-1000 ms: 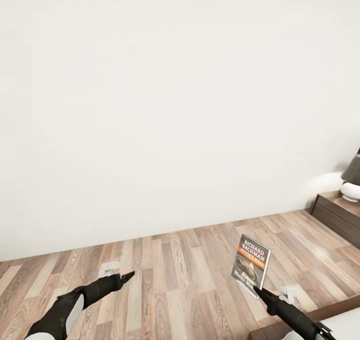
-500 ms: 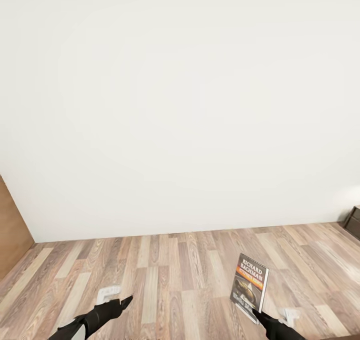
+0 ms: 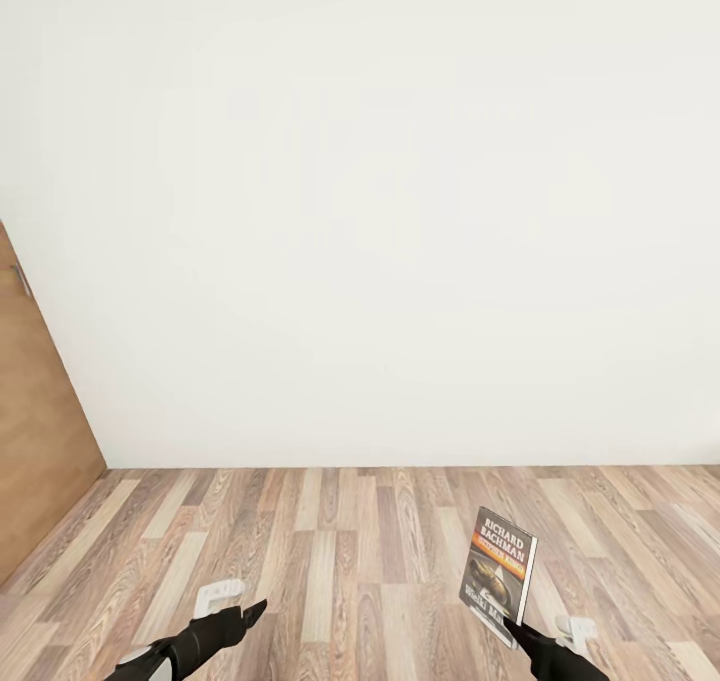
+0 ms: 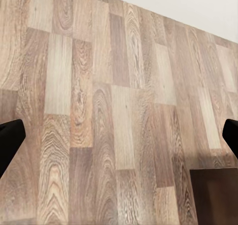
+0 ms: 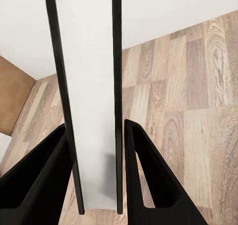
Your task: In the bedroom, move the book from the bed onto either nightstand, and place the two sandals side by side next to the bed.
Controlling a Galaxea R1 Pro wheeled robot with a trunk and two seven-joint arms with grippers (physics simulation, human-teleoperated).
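A blank white wall (image 3: 380, 211) meets a light wood-plank floor (image 3: 360, 551), with a brown door (image 3: 40, 441) at 9 o'clock. The book (image 3: 498, 569), at 5 o'clock, stands upright above the floor, its dark cover showing white "Richard Bachman" lettering and an orange band, clamped at its lower edge by the right fingers (image 5: 148, 185). The left fingers (image 4: 10, 140) are spread apart, gripping nothing

There was one book (image 3: 498, 569) — held upright. There were two grippers — one left gripper (image 3: 248, 616) and one right gripper (image 3: 513, 629). One brown door (image 3: 40, 431) stood beside one white wall (image 3: 380, 211).
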